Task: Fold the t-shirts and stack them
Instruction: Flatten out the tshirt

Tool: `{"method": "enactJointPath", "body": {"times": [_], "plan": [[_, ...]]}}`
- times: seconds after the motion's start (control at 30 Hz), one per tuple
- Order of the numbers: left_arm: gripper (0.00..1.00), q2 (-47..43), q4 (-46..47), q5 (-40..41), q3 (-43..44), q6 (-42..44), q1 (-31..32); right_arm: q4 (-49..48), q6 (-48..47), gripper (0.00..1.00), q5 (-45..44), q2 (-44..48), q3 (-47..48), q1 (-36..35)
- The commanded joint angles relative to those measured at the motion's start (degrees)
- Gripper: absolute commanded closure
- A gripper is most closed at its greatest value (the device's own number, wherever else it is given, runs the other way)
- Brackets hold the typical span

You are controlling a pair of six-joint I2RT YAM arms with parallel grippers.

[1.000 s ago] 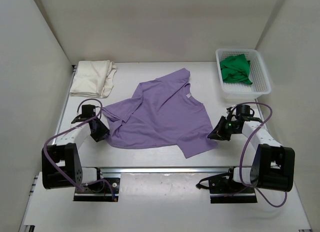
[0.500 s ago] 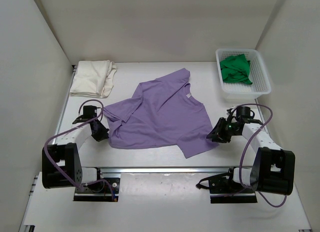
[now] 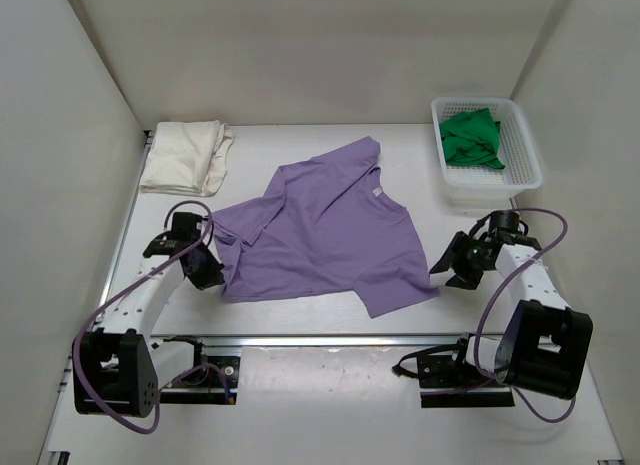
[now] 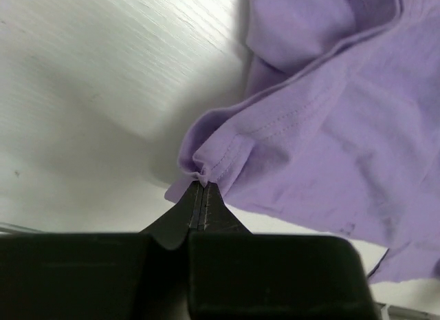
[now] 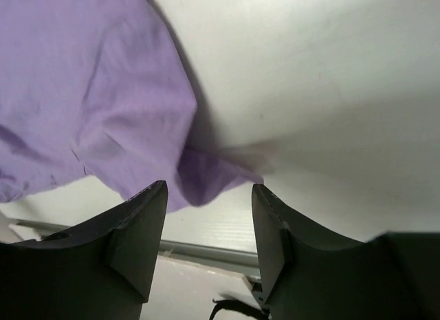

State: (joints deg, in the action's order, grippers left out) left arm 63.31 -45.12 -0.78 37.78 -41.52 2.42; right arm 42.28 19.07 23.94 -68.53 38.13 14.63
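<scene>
1. The spread t-shirt (image 3: 320,230) lies mid-counter (image 3: 300,145).
2. Behind it, to the left: the folded t-shirt (image 3: 185,157) (well apart).
3. Behind it, to the right: the basket (image 3: 523,150), with the bunched t-shirt (image 3: 470,137) inside.
4. The left claw (image 3: 212,277) sits at its near-left hem; the right claw (image 3: 450,268) sits just beside its near-right corner.

Under me, purple shirt (image 4: 330,127): soft matt cloth, stitched hem; table (image 4: 82,79): smooth, white, faintly grained. My right fingers (image 5: 137,237): matt black plastic.

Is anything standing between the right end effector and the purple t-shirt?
Nothing visible does. The right end effector is open, and a corner of the purple t-shirt lies on the table just in front of it. The white basket stands farther back, out of that path.
</scene>
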Motion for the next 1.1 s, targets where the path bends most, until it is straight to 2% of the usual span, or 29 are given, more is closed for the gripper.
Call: {"method": "enactJointPath", "body": {"times": [0.0,0.13,0.3,0.33,0.4,0.47,0.5,0.57,0.6,0.67,0.77,0.83,0.9,0.97,1.0,1.07], "plan": [[1.00,0.67,-1.19,-1.16,4.57,0.47,2.85,-0.18,-2.72,0.50,-2.85,-1.78,3.44,-1.44],[1.00,2.78,-0.41,-0.19,8.00,2.57,6.45,-1.76,-6.05,0.51,0.39,1.11,2.92,-4.61],[1.00,5.59,-0.84,-1.50,11.26,4.77,10.07,-5.97,-0.98,0.53,3.75,4.01,-4.72,-0.58],[1.00,5.68,-0.76,-1.51,11.70,5.39,10.94,-4.24,-0.96,0.53,0.78,4.37,-4.03,-0.66],[1.00,6.12,0.38,-2.30,12.05,6.01,12.52,-3.26,-0.71,0.53,2.32,2.19,-0.97,2.31],[1.00,8.22,1.61,-5.36,12.40,6.62,13.67,-5.27,1.31,0.54,9.06,1.04,-2.60,6.10],[1.00,9.63,2.49,-9.12,12.41,6.80,12.54,-9.20,2.80,0.55,10.93,0.77,-5.41,8.02],[1.00,10.78,4.69,-13.97,10.66,7.59,9.82,-10.82,2.91,0.56,8.07,1.11,-6.66,8.92],[1.00,11.13,4.95,-15.47,10.04,8.55,8.41,-12.04,0.90,0.55,7.87,2.34,-6.23,8.23],[1.00,11.22,4.96,-15.66,9.33,10.31,7.52,-6.99,-1.22,0.55,2.46,2.79,-2.56,4.72],[1.00,10.00,5.65,-17.15,7.32,10.67,6.55,-4.32,-4.56,0.52,-10.18,6.21,1.33,-8.18],[1.00,9.03,6.01,-16.55,6.70,10.49,7.07,-5.27,-3.44,0.44,-15.14,9.37,0.46,-17.58],[1.00,7.46,6.89,-15.49,4.94,9.62,7.25,-5.89,-3.25,0.43,-16.91,8.68,-1.56,-17.97],[1.00,6.83,9.34,-16.61,2.74,8.65,6.47,-5.55,-3.87,0.48,-17.09,5.62,-0.52,-16.23],[1.00,6.48,9.00,-16.63,2.22,7.78,6.11,-3.98,-2.99,0.56,-17.61,4.99,0.27,-15.43],[1.00,6.74,8.74,-15.32,3.35,7.94,6.02,-2.64,-1.59,0.56,-18.32,6.99,0.89,-14.72]]}}
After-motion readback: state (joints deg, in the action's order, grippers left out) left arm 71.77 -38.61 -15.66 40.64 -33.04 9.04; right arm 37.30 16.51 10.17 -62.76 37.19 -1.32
